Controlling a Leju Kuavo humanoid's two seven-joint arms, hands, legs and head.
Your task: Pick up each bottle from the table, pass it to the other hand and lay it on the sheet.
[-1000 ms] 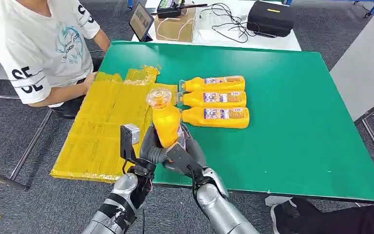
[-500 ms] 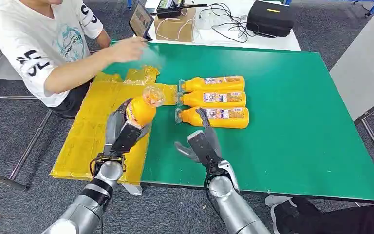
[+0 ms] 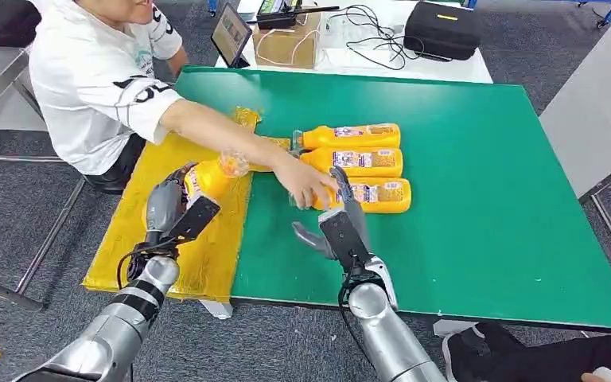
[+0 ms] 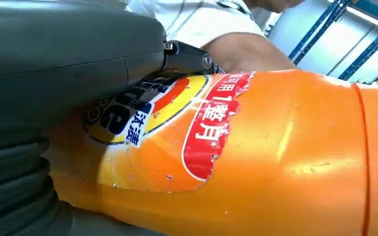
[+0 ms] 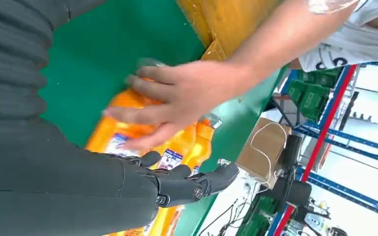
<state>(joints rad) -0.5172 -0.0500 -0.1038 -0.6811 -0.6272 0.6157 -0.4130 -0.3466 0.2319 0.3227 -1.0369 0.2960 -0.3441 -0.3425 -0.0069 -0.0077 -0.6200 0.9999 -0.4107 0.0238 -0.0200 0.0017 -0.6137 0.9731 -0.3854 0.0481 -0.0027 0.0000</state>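
Green table (image 3: 477,159), yellow sheet (image 3: 167,231) at its edge, three orange bottles (image 3: 358,161)

orange bottles (image 3: 356,161), yellow sheet (image 3: 167,215), green table (image 3: 477,183)

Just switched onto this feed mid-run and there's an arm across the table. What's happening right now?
The left hand holds an orange bottle over the yellow sheet, not yet laid down. The right hand is open above the green table, near three bottles lying in a row. A seated person's hand reaches across and rests on the nearest bottle, right in front of the right hand.
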